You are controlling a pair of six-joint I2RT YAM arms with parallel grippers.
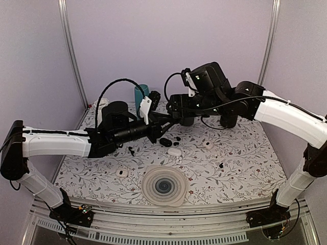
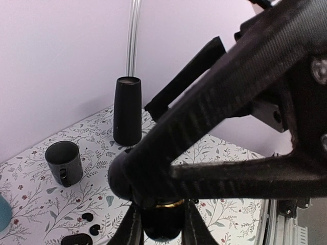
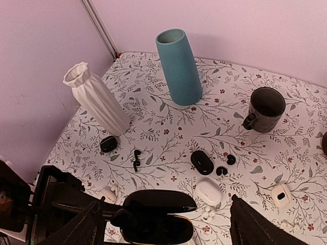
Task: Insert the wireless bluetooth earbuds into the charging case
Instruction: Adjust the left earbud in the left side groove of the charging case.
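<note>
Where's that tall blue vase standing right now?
In the right wrist view the teal vase stands upright toward the back wall of the floral table, between the white ribbed vase and the dark mug.

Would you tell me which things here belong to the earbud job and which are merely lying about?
Job: open black case, black earbuds.
Lying about: blue vase, white vase, mug, round mat.

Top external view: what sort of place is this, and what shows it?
Probably a robot lab test cell: plain lilac walls framed by metal posts, a left arm and right arm bolted to a rail, and a floral-cloth table.
</note>
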